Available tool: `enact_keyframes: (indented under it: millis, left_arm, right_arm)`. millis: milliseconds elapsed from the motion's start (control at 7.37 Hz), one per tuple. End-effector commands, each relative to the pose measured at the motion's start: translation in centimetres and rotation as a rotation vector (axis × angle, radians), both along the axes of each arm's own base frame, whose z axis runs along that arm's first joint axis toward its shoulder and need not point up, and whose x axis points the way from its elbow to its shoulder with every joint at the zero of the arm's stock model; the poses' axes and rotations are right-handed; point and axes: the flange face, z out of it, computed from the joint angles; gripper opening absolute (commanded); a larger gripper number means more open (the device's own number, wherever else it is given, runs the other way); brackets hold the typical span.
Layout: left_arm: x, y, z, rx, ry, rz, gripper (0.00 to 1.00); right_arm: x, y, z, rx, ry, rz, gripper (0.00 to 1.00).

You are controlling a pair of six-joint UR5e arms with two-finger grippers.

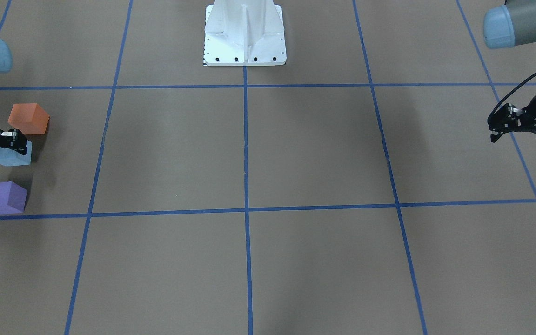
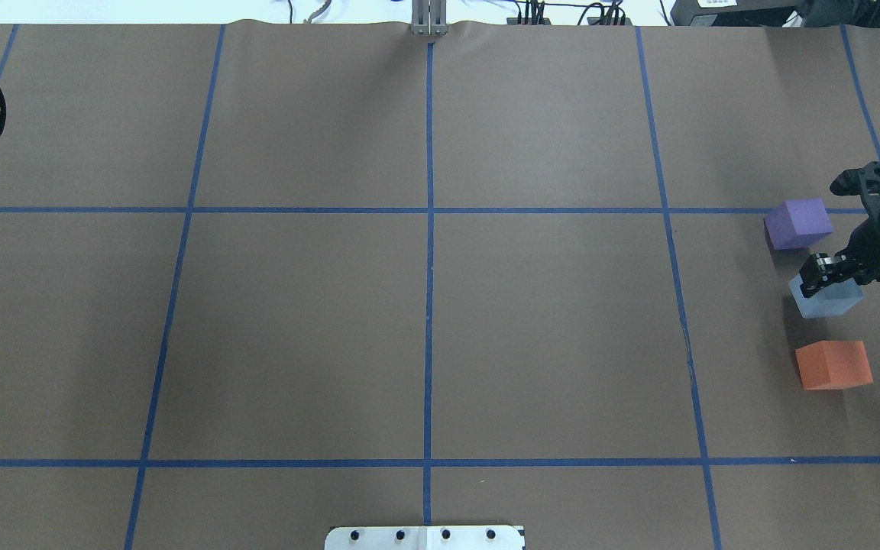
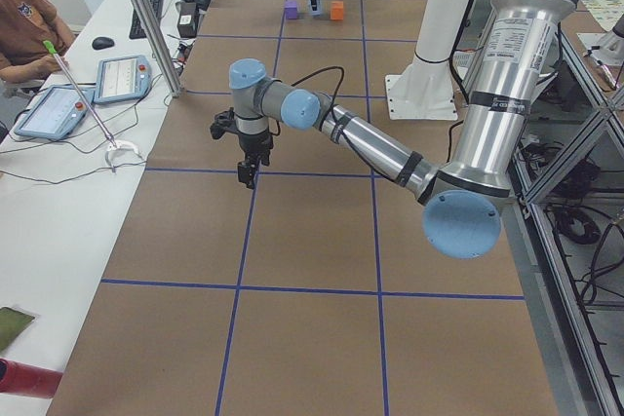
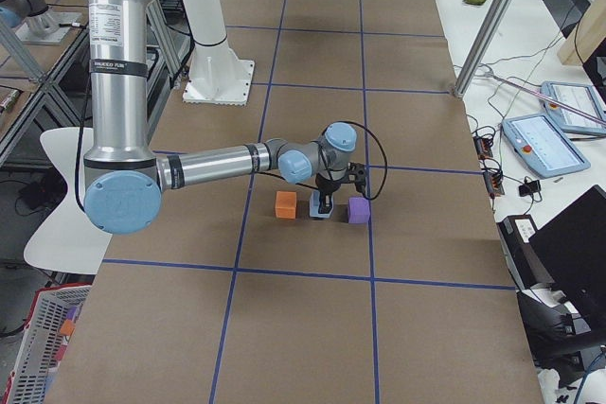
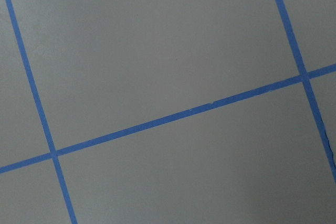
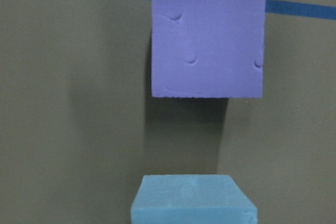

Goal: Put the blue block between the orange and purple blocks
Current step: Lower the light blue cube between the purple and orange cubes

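Nearest me, at far left, the purple block (image 1: 3, 197) sits on the table (image 1: 296, 153). The blue block (image 1: 10, 158) lies between it and the orange block (image 1: 28, 118), apart from both. The right gripper (image 1: 16, 142) straddles the blue block; it is clamped. At far right the left gripper (image 1: 495, 129) hovers, and its jaws stand open.

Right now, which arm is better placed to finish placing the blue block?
Right: the right gripper is at the blue block, between orange block and purple block; left gripper is far off.
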Motion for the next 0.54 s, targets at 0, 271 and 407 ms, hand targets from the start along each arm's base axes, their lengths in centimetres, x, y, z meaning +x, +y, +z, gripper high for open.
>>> enact_keyframes:
  millis: [0,271,407]
  left_arm:
    - [0.02,-0.03,0.04,-0.002,0.000,-0.001,1.00]
    - [0.00,0.03,0.28,-0.005,-0.002,0.000,1.00]
    - [-0.02,0.06,0.35,-0.005,-0.002,0.000,1.00]
  right_arm:
    - [-0.72,-0.22,-0.04,-0.016,0.001,0.010,0.00]
    - [-0.85,-0.17,0.28,-0.021,0.006,0.008,0.00]
    - [-0.86,-0.17,0.50,-0.022,0.007,0.007,0.11]
